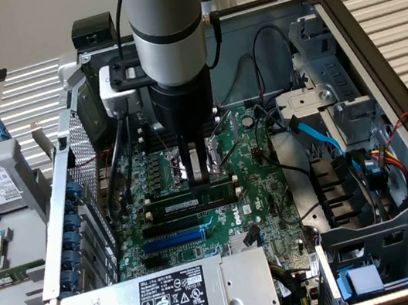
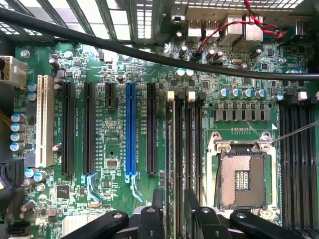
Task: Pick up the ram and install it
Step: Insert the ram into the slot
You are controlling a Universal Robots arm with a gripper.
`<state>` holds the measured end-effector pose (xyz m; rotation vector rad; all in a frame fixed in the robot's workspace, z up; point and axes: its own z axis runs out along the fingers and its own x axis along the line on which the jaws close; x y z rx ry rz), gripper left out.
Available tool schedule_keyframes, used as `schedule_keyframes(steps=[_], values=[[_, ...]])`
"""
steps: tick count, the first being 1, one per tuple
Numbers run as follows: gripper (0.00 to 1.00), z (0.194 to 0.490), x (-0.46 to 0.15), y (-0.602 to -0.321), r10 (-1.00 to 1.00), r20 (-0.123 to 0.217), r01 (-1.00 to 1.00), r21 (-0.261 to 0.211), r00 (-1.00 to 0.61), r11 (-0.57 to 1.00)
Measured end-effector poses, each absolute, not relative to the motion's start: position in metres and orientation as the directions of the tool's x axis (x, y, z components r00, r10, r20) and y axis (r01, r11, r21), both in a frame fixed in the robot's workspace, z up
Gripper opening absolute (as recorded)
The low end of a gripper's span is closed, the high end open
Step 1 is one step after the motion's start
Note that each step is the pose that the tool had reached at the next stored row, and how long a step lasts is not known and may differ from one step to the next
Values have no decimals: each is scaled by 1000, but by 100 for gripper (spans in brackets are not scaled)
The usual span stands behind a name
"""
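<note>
The ram (image 1: 175, 203), a thin green stick with a pale label, stands on edge in one of the long black memory slots (image 1: 198, 210) on the motherboard. My gripper (image 1: 199, 180) hangs straight down over its middle, jaws open, one finger on each side and close above it. In the wrist view the two dark fingers (image 2: 157, 211) frame the bank of memory slots (image 2: 185, 149), and my gripper (image 2: 174, 216) is centred over the slot beside the white-tipped latch. The ram shows there only as a thin edge. I cannot tell whether its latches are closed.
The blue expansion slot (image 2: 130, 132) lies beside the memory slots and the open CPU socket (image 2: 242, 174) on the other side. A black cable (image 2: 149, 52) crosses above the board. The power supply (image 1: 174, 298), drive cage (image 1: 387, 263) and case walls hem in the board.
</note>
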<state>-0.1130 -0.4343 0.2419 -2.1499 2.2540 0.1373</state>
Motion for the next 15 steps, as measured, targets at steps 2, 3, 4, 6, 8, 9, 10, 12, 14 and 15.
schedule_keyframes(steps=[2,3,4,6,8,9,10,12,14,15], values=[[31,246,-113,-434,-996,-78,-998,47,-49,45],[31,248,-113,-434,-996,-78,-998,47,-49,45],[31,250,-113,-434,-996,-78,-998,47,-49,45],[31,254,-113,-434,-996,-78,-998,47,-49,45],[31,257,-113,-434,-996,-79,-998,47,-49,45],[31,259,-113,-434,-996,-79,-998,47,-49,45],[31,261,-113,-434,-996,-79,-998,47,-49,45],[31,264,-113,-434,-996,-80,-998,47,-49,45],[31,266,-113,-434,-996,-80,-998,47,-49,45],[31,268,-113,-434,-996,-81,-998,47,-49,45]])
